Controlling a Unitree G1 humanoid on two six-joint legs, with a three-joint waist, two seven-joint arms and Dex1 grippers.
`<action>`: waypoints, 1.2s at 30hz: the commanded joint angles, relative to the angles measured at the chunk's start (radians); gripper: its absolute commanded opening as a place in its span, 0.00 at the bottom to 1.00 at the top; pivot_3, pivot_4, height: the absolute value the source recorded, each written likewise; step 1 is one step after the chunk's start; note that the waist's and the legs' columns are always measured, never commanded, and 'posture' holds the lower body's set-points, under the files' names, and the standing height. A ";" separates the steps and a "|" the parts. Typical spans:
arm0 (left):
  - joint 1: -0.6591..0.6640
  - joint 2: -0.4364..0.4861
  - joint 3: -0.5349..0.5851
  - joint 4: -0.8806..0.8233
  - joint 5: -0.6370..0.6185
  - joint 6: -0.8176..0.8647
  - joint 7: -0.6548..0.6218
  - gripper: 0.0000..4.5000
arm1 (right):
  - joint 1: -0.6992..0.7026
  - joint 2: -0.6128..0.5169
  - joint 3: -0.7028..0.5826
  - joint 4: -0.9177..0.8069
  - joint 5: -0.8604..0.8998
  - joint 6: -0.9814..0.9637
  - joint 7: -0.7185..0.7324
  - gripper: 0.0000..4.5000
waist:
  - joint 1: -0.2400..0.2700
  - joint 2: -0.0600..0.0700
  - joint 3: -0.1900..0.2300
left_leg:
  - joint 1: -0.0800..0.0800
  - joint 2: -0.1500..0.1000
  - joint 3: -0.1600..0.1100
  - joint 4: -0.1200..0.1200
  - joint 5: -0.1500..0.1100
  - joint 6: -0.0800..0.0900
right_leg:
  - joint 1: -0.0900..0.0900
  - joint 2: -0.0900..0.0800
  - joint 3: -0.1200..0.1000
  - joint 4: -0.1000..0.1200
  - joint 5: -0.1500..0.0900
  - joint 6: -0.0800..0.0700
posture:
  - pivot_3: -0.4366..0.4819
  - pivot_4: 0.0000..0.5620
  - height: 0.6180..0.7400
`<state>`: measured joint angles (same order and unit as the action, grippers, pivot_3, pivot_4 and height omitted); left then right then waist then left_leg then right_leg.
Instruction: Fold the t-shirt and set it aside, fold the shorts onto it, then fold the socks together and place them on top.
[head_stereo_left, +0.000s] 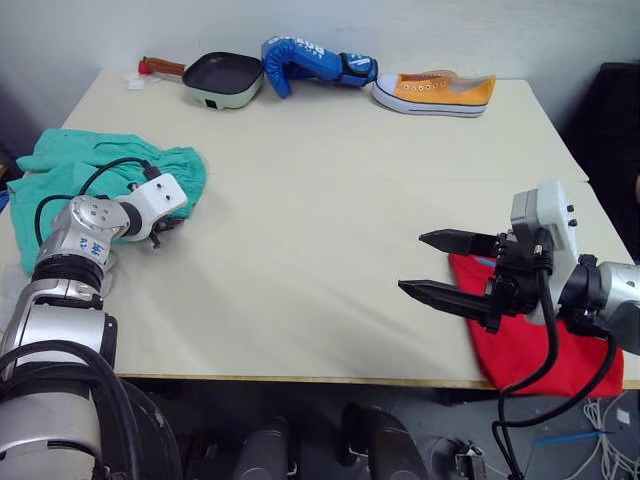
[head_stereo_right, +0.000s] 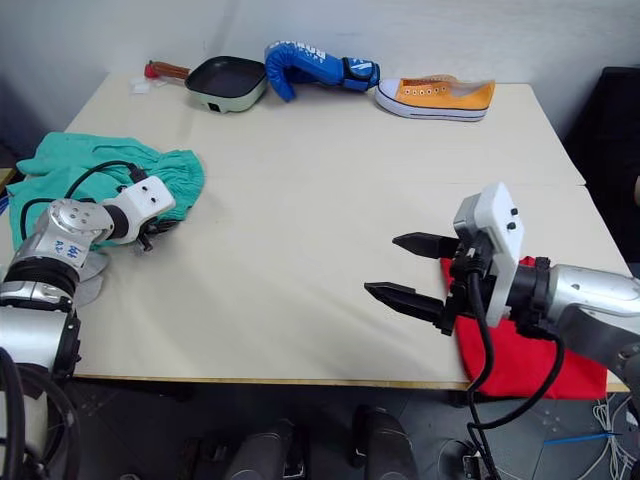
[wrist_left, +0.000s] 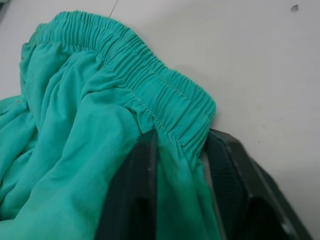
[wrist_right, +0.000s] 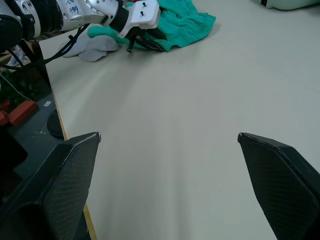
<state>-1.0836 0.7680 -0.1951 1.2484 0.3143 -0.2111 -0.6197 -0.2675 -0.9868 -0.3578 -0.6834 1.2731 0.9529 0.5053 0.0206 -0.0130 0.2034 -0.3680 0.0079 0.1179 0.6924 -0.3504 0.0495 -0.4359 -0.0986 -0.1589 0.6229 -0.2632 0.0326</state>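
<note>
Nearest to me, at the near right edge of the tabletop (head_stereo_left: 300, 250), lies the t-shirt (head_stereo_left: 530, 345), a red bundle that looks already folded and parked out of the way so the middle stays free for the next garment. My right end effector (head_stereo_left: 432, 265) hangs just left of it over bare surface, its two black fingers spread wide with nothing between them; I judge it is waiting to help with the next fold. At the left, my left end effector (head_stereo_left: 160, 232) is at the near right edge of the shorts (head_stereo_left: 70, 165), and the wrist view shows its fingers (wrist_left: 135, 185) pinching the teal fabric just below the gathered elastic waistband (wrist_left: 150, 75). Gripping there makes sense to me: the waistband is the firmest part and should let me drag the heap toward the centre and spread it flat. A grey sock (wrist_right: 95, 47) lies beside the shorts at the near left, left for last. Along the far edge sit a pan (head_stereo_left: 222, 78), a blue boxing glove (head_stereo_left: 310, 62) and an orange shoe (head_stereo_left: 435, 92), well apart from my work.
</note>
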 joint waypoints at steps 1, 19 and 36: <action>-0.029 0.013 0.044 0.016 -0.035 0.026 -0.018 0.07 | 0.004 -0.003 -0.013 -0.038 -0.050 -0.048 -0.007 1.00 | 0.001 0.000 0.000 | -0.001 0.000 0.000 0.000 0.000 0.000 | -0.001 0.000 0.000 0.003 0.000 0.000 | 0.48 0.27 1.00; 0.235 -0.246 0.037 -1.289 -0.749 0.975 -0.657 0.01 | 0.193 -0.046 -0.067 -0.131 -0.160 -0.086 0.055 1.00 | 0.003 0.000 0.000 | -0.001 -0.001 -0.004 0.007 -0.001 0.001 | 0.007 0.001 -0.001 -0.001 0.002 0.003 | 0.48 0.27 1.00; 0.216 -0.247 0.110 -1.366 -0.927 1.150 -0.608 0.60 | 0.242 -0.081 0.311 -0.141 -0.783 -0.321 0.106 1.00 | 0.001 0.001 0.000 | 0.001 0.000 -0.005 0.007 0.002 -0.003 | 0.006 0.003 0.001 -0.001 0.001 0.001 | 0.48 0.27 1.00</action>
<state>-0.8549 0.4860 -0.1319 -0.0933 -0.5880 0.9462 -1.2065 -0.0152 -1.0543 -0.0742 -0.8198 0.5663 0.6874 0.5994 0.0219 -0.0125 0.2034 -0.3666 0.0082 0.1127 0.6992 -0.3486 0.0465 -0.4294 -0.0960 -0.1580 0.6223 -0.2630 0.0327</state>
